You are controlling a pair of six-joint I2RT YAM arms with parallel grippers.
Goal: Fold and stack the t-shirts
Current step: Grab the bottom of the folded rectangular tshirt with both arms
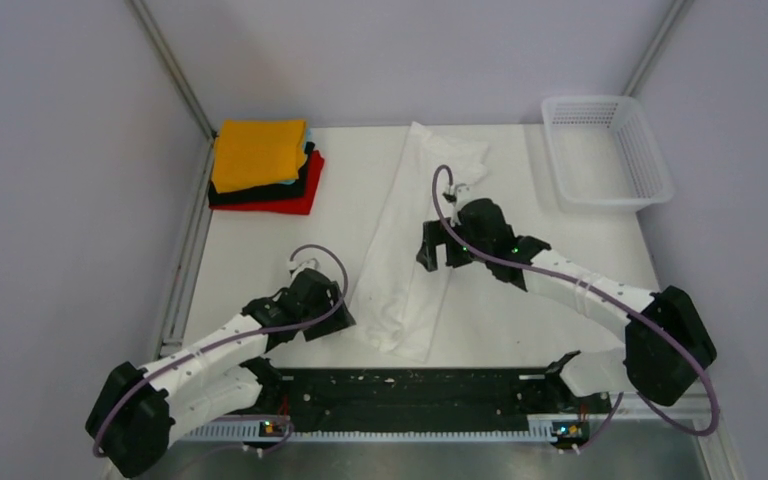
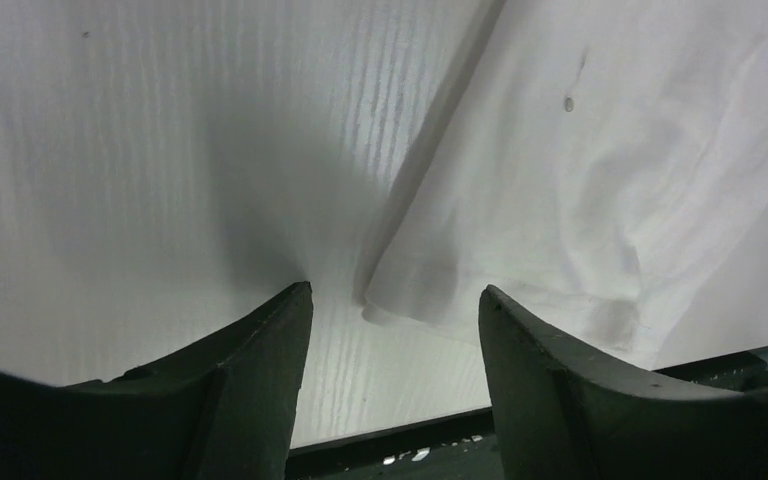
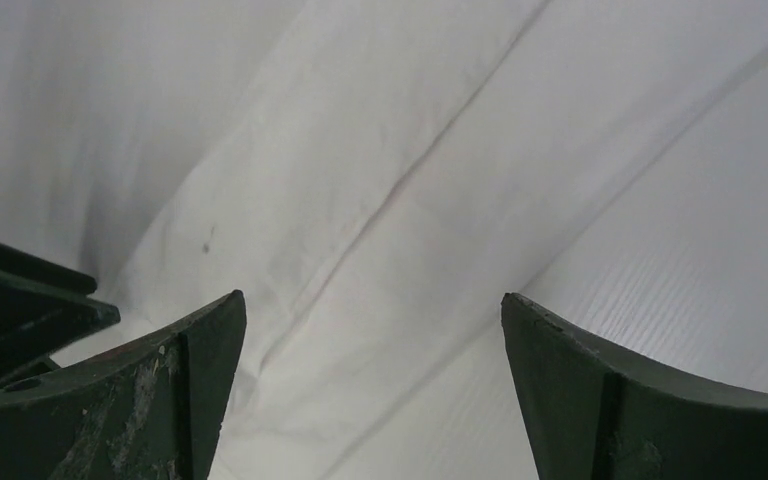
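A plain white t-shirt [image 1: 410,250] lies folded lengthwise in a long wrinkled strip down the middle of the table. My left gripper [image 1: 345,318] is open and empty just left of the strip's near end; the left wrist view shows the cloth's corner [image 2: 415,290] between my open jaws. My right gripper [image 1: 430,255] is open and empty over the strip's right edge; the right wrist view shows the white t-shirt [image 3: 360,230] below it. A stack of folded t-shirts [image 1: 265,165], orange on top over teal, black and red, sits at the back left.
A white plastic lattice basket [image 1: 605,150] stands at the back right. A black rail [image 1: 410,385] runs along the table's near edge between the arm bases. Grey walls close in the left, back and right sides.
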